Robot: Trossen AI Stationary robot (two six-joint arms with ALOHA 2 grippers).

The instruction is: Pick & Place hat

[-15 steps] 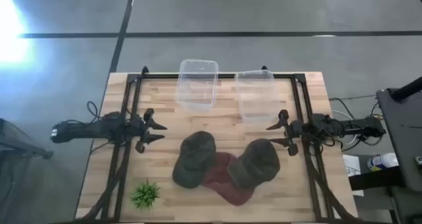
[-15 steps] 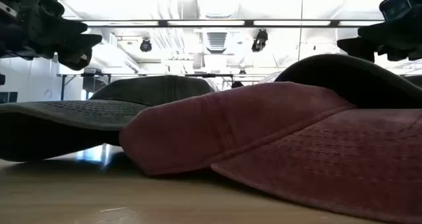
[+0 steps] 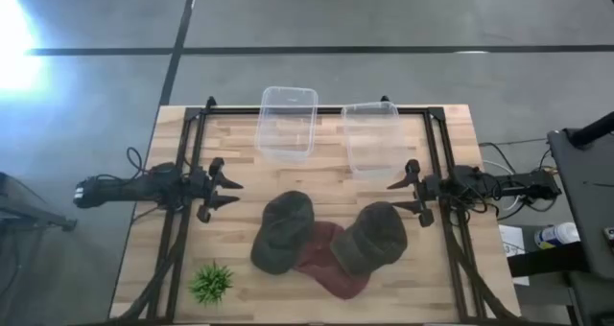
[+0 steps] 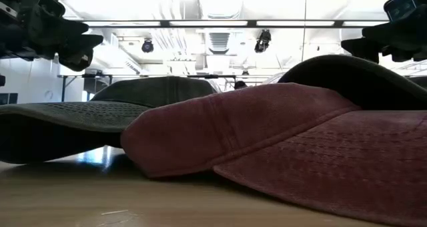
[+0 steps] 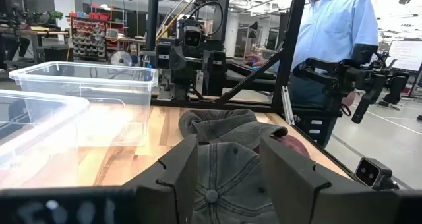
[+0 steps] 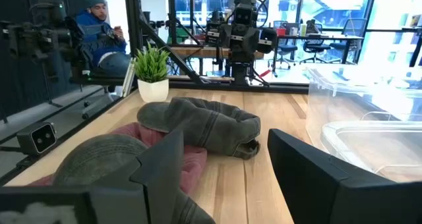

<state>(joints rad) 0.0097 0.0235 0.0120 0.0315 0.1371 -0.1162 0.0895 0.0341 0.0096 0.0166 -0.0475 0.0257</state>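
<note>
On the slatted wooden table, three overlapping caps lie between the arms (olive, red, olive), and the right end effector, spread open and empty, sits just beside the right-hand olive-green cloth cap, nearer than the likewise open, empty left end effector.

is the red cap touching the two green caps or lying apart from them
Touching. The high view shows the red cap tucked partly under the left green cap and the right green cap, both overlapping its edges.
</note>
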